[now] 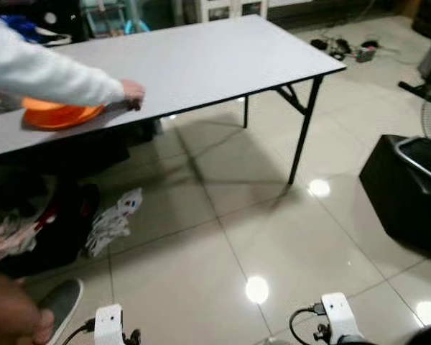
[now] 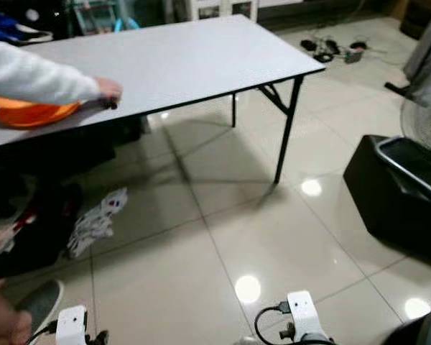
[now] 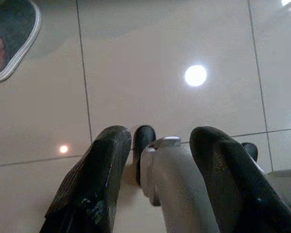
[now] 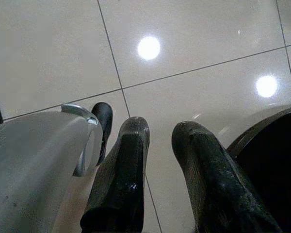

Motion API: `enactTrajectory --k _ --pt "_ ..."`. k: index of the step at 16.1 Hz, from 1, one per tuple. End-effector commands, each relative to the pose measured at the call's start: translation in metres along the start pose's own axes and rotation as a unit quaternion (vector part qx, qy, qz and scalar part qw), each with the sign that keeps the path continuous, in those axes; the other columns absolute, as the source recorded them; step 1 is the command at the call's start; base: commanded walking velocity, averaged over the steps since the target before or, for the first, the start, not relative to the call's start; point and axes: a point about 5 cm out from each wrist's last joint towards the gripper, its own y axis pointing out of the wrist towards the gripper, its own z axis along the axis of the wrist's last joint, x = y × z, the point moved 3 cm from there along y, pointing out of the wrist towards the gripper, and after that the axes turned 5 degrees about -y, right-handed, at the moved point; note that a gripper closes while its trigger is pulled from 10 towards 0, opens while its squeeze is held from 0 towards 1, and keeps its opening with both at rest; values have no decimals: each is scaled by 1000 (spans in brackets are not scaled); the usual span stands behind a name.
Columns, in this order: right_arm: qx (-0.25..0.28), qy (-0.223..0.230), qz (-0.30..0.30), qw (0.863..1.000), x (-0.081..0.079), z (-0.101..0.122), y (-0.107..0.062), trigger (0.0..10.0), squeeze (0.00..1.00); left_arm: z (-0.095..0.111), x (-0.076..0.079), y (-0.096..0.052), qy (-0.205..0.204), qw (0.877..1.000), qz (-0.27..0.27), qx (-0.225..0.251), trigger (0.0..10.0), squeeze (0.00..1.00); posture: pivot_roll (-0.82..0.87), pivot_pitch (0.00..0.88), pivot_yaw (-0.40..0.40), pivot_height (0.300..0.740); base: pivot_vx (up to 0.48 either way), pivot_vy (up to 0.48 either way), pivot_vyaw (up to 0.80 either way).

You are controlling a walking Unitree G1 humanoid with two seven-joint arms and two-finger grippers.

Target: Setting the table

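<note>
Both arms just hang over the tile floor [image 1: 287, 244], left gripper [image 3: 157, 141] and right gripper [image 4: 160, 131] spread apart, holding nothing. The orange plate [image 1: 57, 115] sits on the grey folding table [image 1: 201, 57] under a person's hand [image 1: 132, 92]. Reaching now risks bumping that hand; walking up could snag the table leg [image 1: 304, 129].

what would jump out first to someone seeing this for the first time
The orange plate on the near left part of the long grey table, with a person's hand in a white sleeve resting beside it. Next, the black bin on the shiny tiled floor to the right.
</note>
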Motion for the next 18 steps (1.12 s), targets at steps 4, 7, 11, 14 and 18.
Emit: enactTrajectory --k 4,7,11,14,18 --pt "-11 -11 -20 1000 5 2 1 10000 0 2 -1 1 21 1000 4 -3 10000 0 -158 42 44 740 0 0 0" --pt "-18 -11 -22 1000 7 0 0 10000 0 2 0 1 37 999 4 -6 10000 0 -154 41 45 740 0 0 0" --pt "-20 -14 -20 1000 7 -2 0 10000 0 3 1 1 35 999 5 -3 10000 0 -150 40 34 740 0 0 0" --pt "-22 -17 -22 999 11 -3 0 10000 0 3 1 1 21 1000 11 -1 10000 0 -141 47 14 740 0 0 0" --pt "-17 -15 -37 999 24 3 -1 10000 0 1 -7 0 -7 1000 27 0 10000 0 -138 49 1 740 0 0 0"
